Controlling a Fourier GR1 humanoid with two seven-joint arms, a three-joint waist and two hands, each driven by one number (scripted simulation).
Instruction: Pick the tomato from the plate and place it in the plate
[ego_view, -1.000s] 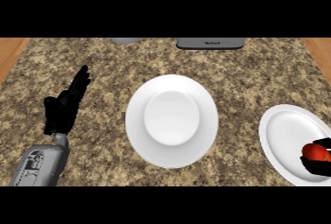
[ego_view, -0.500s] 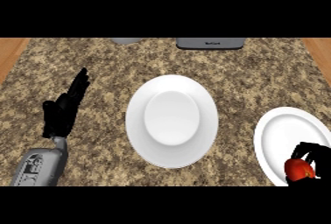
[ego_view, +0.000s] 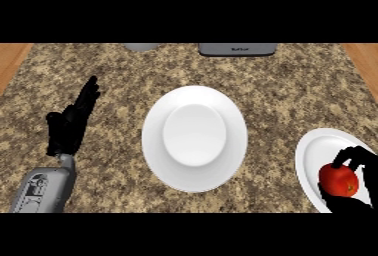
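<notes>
A red tomato sits over the white plate at the right edge of the head view. My right hand curls round the tomato from the right and below, its black fingers over the top. A larger white plate lies at the counter's middle with nothing on it. My left hand rests open at the left, fingers pointing up and away.
A grey appliance and a grey round object stand at the counter's far edge. Wooden strips border the speckled stone counter on both sides.
My right hand has shifted left and down over the right plate with the tomato in its fingers. The left hand has stayed still.
</notes>
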